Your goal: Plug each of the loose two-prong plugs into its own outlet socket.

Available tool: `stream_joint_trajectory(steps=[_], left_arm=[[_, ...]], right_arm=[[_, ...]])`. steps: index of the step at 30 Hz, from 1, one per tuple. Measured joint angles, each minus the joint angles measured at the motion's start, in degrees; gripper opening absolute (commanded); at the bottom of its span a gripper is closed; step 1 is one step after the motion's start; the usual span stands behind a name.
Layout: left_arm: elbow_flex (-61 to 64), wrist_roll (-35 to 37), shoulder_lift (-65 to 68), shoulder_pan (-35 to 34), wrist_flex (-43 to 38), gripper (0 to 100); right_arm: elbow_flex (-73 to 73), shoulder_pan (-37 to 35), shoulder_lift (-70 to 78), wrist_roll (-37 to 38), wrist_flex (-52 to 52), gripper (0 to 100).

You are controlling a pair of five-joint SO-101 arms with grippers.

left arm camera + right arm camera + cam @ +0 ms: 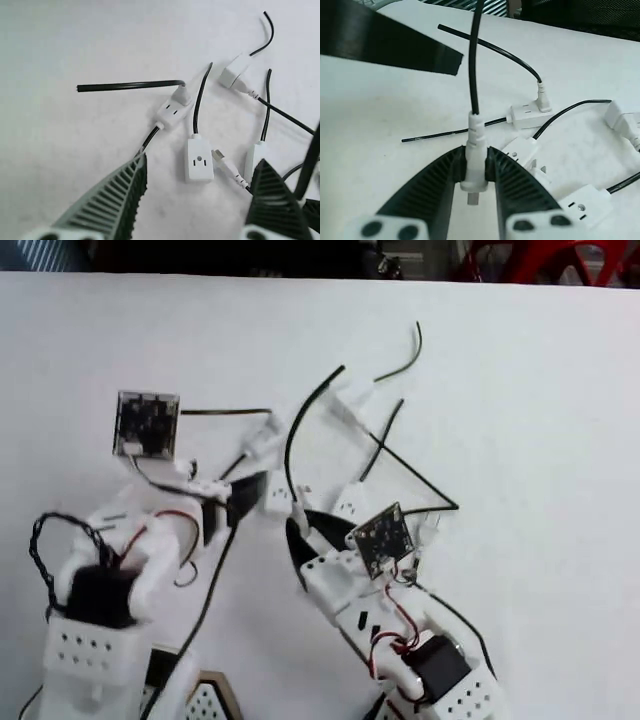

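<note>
White worktop is spread under both arms, and white plugs and sockets on short black cords are scattered across its middle. The right claw is clamped on a white two-prong plug with a black cord. This plug is held upright above the worktop, with its metal end pointed down between the fingers and its cord rising away from it. Near it, a white rectangular outlet socket is seen lying flat, with a small white angled plug already seated in it. A second white socket block and a third white socket block are lying close by, their slots unfilled.

The left claw is spread wide apart and nothing is held in it. A white outlet block on a black cord is lying on the worktop between its fingertips, and a loose slim white plug is lying just beside that block
</note>
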Motion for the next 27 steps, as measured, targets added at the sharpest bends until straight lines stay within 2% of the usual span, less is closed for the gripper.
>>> stream_joint_trajectory(steps=[6,11,15,20,27], left_arm=[[14.2,-4.8,-16.4,0.3,-8.4,33],[17.1,-5.3,-19.0,0.3,-10.1,33],[17.7,-7.8,-19.0,0.8,-9.8,33],[17.7,-13.2,-20.9,7.5,-6.4,32],[17.7,-14.3,-29.0,11.2,-1.5,33]], right_arm=[[0.0,-2.0,0.0,0.0,0.7,1.7],[0.0,-2.4,0.0,0.0,0.7,1.7],[0.0,-2.9,0.0,0.0,0.7,1.7],[0.0,-2.6,0.0,0.0,0.9,1.7],[0.0,-2.6,-0.1,0.0,0.9,1.7]])
